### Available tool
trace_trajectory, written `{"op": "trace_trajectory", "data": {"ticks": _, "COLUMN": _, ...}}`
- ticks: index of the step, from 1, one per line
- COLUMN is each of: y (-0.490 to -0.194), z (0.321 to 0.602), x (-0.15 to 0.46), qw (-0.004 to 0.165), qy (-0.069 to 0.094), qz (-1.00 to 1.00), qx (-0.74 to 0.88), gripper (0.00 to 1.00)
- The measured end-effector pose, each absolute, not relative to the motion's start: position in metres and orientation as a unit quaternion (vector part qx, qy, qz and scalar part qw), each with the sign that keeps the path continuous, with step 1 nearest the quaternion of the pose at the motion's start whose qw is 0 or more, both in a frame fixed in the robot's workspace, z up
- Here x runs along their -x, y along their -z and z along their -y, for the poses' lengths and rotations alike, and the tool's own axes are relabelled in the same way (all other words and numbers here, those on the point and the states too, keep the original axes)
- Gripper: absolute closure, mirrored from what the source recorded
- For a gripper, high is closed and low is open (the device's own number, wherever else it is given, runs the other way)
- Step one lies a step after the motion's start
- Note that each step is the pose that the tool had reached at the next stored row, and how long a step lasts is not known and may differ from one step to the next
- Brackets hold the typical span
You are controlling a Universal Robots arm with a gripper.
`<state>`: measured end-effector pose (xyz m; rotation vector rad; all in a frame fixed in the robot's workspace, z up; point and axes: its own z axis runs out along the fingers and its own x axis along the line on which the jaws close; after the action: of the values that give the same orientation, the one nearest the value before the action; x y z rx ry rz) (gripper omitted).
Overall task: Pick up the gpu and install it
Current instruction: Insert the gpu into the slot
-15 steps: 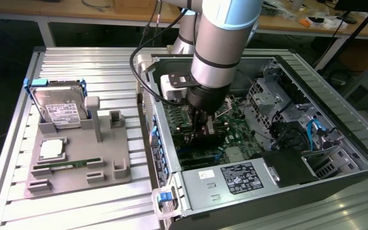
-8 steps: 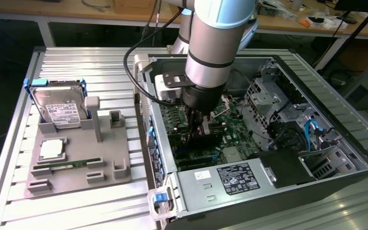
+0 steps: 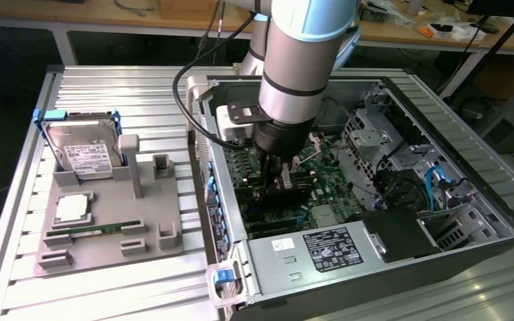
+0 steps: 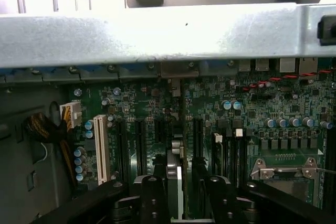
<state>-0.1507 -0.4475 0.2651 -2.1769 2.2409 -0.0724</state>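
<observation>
"Down in the open case [image 3: 471, 200], standing on edge across the motherboard [image 4: 252, 114]: that's where the gpu [image 3: 286, 194] is, right under my gripper [image 3: 275, 170]."

"Can you see all of it?"

"No. From the exterior view my arm covers its upper part, so I get a thin dark slab and little else. On the wrist view the gpu [image 4: 176, 169] comes at me edge-on, a narrow strip with a silvery glint, running away toward the case's bright metal rail [image 4: 168, 32]. Whether it's fully seated in its slot, I can't make out."

"And your gripper [image 4: 181, 182]?"

"Open. My black fingers [image 4: 152, 198] stand either side of the card, parted wider than its thickness, with a dark gap on one side. I've no hold on it."

"What's around it?"

"Green board, busy with small round capacitors, long black slots and one white slot [image 4: 101, 148]. Outside the case, toward the exterior view's left, a grey moulded fixture [image 3: 105, 251] sits on the ribbed aluminium table [image 3: 114, 87], with a silver hard drive [image 3: 83, 150] propped in it and a slim green memory stick [image 3: 96, 231] lying flat. Their labels are too small to read."
</observation>
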Motion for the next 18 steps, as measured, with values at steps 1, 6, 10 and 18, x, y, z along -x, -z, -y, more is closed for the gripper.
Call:
{"op": "trace_trajectory", "data": {"ticks": 1, "y": -0.266, "z": 0.448, "x": 0.151, "qw": 0.008, "qy": 0.023, "qz": -0.717, "qx": 0.697, "gripper": 0.66}}
{"op": "trace_trajectory", "data": {"ticks": 6, "y": -0.271, "z": 0.448, "x": 0.151, "qw": 0.008, "qy": 0.023, "qz": -0.717, "qx": 0.697, "gripper": 0.66}}
{"op": "trace_trajectory", "data": {"ticks": 10, "y": -0.278, "z": 0.447, "x": 0.151, "qw": 0.008, "qy": 0.023, "qz": -0.717, "qx": 0.697, "gripper": 0.66}}
{"op": "trace_trajectory", "data": {"ticks": 18, "y": -0.284, "z": 0.446, "x": 0.152, "qw": 0.009, "qy": 0.024, "qz": -0.717, "qx": 0.697, "gripper": 0.75}}
